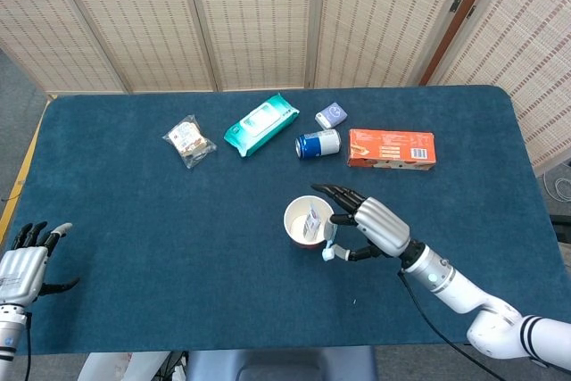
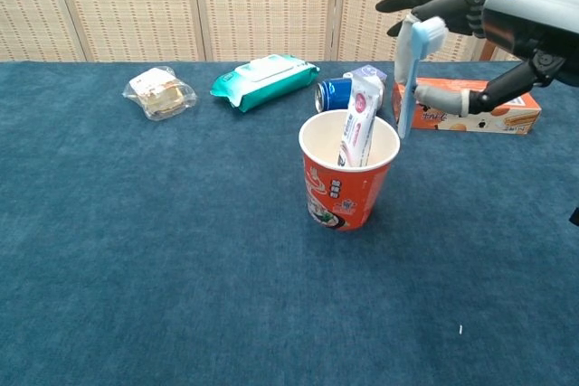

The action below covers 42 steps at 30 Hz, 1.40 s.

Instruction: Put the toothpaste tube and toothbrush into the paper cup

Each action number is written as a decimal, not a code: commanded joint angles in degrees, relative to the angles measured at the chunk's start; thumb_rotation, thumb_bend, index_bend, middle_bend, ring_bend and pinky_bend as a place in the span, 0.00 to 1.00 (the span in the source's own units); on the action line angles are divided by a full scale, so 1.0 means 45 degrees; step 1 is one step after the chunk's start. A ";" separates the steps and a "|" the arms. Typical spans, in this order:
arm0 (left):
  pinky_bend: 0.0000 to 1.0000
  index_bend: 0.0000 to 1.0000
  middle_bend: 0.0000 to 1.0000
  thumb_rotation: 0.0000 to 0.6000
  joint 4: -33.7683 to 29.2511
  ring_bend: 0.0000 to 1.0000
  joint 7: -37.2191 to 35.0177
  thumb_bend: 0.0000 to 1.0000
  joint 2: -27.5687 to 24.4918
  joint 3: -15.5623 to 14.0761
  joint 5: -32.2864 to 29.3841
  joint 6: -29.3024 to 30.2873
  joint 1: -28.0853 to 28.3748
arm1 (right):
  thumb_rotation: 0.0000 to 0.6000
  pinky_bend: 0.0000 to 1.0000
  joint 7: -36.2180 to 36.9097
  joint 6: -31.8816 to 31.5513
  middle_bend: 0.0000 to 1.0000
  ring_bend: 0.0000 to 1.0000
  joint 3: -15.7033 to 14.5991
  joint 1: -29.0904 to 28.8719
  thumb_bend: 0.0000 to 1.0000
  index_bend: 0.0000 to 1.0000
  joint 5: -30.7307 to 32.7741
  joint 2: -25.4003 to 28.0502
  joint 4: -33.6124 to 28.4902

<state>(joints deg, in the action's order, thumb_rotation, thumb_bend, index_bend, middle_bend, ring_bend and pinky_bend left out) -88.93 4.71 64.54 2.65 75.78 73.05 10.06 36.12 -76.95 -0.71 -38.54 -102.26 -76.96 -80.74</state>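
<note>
Head view: right hand [image 1: 370, 227] sat just right of the cup [image 1: 309, 220], fingers [image 1: 335, 194] stretched over its rim, thumb and finger pinching the toothbrush [image 1: 330, 244]. Toothpaste [image 1: 311, 220] stood inside the cup. Left hand [image 1: 25, 265] rested at the desk [image 1: 161, 220] near-left edge, fingers spread, holding nothing.

Chest view: right hand [image 2: 479, 15] was raised above and right of the cup [image 2: 348, 181], toothbrush [image 2: 412, 65] nearly upright, bristles up, lower end at the rim. Toothpaste [image 2: 359, 124] leaned in the cup.

No print on any package here is sharp enough to read.
</note>
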 commanded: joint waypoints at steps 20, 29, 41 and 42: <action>0.00 0.15 0.27 1.00 -0.0045 0.09 -0.0111 0.00 -0.0064 -0.0005 0.0035 0.0018 -0.0021 | 1.00 0.14 0.1754 0.0080 0.00 0.00 -0.0077 -0.0319 0.29 0.60 -0.0106 -0.0874 0.0528; 0.00 0.15 0.27 1.00 -0.0057 0.09 -0.0196 0.00 -0.0097 -0.0012 0.0053 -0.0001 -0.0023 | 1.00 0.14 0.2081 0.0052 0.00 0.00 -0.0051 -0.0427 0.29 0.60 -0.0083 -0.1222 0.1048; 0.00 0.15 0.27 1.00 -0.0003 0.09 -0.0331 0.00 -0.0131 0.0014 -0.0013 -0.0094 0.0000 | 1.00 0.14 0.2656 0.0009 0.00 0.00 -0.0101 -0.0554 0.29 0.60 -0.0058 -0.1733 0.1957; 0.00 0.15 0.27 1.00 0.0002 0.09 -0.0336 0.00 -0.0133 0.0018 -0.0023 -0.0098 0.0000 | 1.00 0.14 0.2731 0.0004 0.00 0.00 -0.0112 -0.0560 0.29 0.60 -0.0055 -0.1769 0.2028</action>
<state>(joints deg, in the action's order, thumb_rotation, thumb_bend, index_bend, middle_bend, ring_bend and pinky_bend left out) -88.92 3.18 63.94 2.72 75.68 72.61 10.06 48.15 -76.88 -1.15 -41.01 -102.53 -84.72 -71.87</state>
